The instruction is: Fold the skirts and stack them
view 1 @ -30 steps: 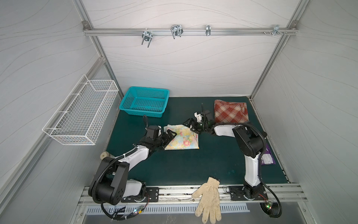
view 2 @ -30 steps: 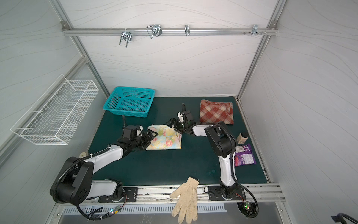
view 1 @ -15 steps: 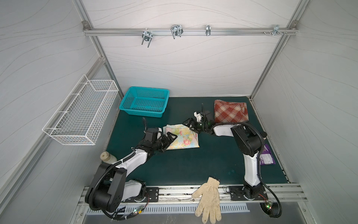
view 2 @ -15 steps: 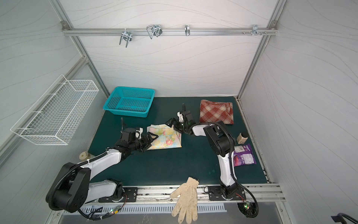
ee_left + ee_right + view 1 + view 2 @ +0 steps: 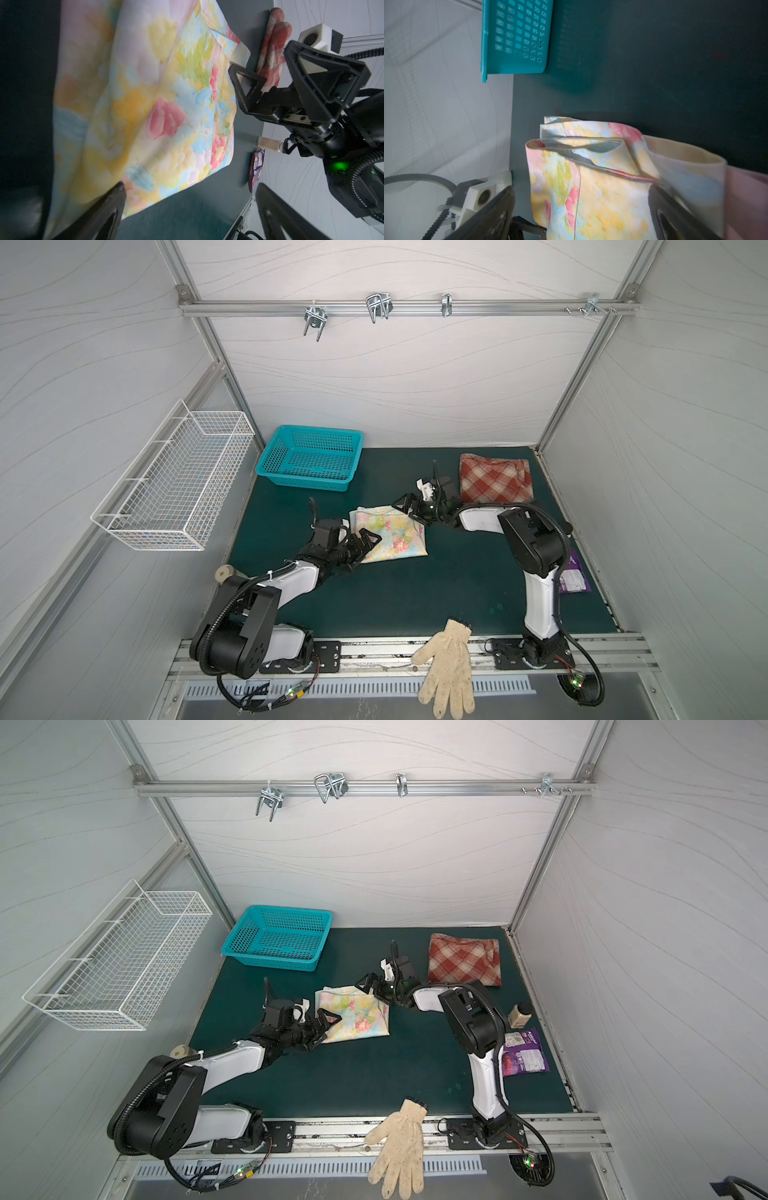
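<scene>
The thin pastel yellow-and-blue cloth skirt with pink flowers (image 5: 392,533) lies folded into a rough rectangle, flat on the dark green worktop (image 5: 415,597), between the left gripper (image 5: 363,549) at its near left corner and the right gripper (image 5: 409,512) at its far right corner. The thick rust-red and cream plaid cloth skirt (image 5: 494,483) lies folded in a flat pad just behind the right gripper, apart from the flowered one.

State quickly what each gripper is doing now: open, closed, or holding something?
Left gripper: open, gripping nothing, at the floral skirt.
Right gripper: open, gripping nothing.
</scene>
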